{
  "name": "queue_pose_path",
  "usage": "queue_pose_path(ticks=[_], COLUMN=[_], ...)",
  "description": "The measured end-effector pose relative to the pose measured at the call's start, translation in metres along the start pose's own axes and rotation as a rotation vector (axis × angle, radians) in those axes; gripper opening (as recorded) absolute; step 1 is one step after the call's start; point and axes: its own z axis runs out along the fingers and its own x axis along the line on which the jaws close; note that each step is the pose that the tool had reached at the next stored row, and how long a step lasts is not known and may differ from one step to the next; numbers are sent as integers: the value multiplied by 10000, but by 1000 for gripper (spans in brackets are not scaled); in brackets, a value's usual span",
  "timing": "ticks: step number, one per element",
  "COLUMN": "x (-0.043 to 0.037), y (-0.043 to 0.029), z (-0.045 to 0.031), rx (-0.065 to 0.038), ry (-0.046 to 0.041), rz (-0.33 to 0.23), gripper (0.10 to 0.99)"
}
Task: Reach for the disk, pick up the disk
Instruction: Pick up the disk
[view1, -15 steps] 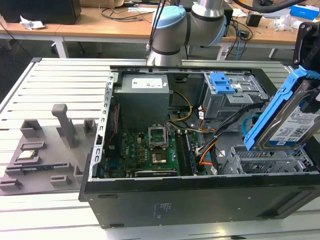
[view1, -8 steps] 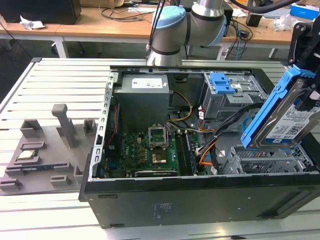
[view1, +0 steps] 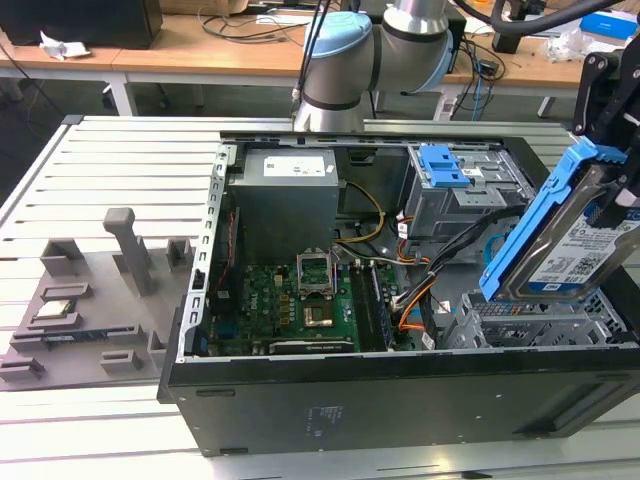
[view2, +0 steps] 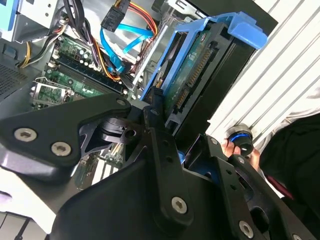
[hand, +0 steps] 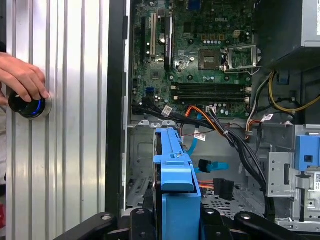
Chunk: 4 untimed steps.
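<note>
Gripper (hand: 177, 225) linkage closest to the lens in both wrist views: black fingers (view2: 160, 135) closed against the two faces of the disk (hand: 172, 170), which stands on edge between them, blue bracket outermost. Grip appears firm; the disk hangs clear of the case floor.

Exterior view: disk (view1: 570, 235) held tilted at the exterior view's right, label side facing the camera, its lower edge just above the grey drive cage (view1: 540, 320) at the near right corner of the open case (view1: 400, 400). Gripper (view1: 610, 110) body is dark and sits above the disk at the frame edge. Arm (view1: 370, 50) rises behind the case, grey joints with a blue cap, wrist section reaching out toward the right.

Around the disk: motherboard (hand: 200, 55) with an empty CPU socket, orange and blue data cables (hand: 210, 167) and a black cable bundle running beside the cage. Second cage with a blue latch (view1: 445, 165) at the far right of the case. Power supply (view1: 290, 200) at the back.

Outside the case: slatted metal table (view1: 110, 170), grey fixture tray (view1: 90, 310) at the exterior view's left. A person's hand (hand: 22, 77) rests on a blue-lit knob (hand: 30, 106) set on the table
</note>
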Motion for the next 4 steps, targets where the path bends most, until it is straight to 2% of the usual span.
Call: queue_pose_path(ticks=[4], x=[2], y=[0], z=[0], rx=[0], ry=[1], rz=[0], gripper=[361])
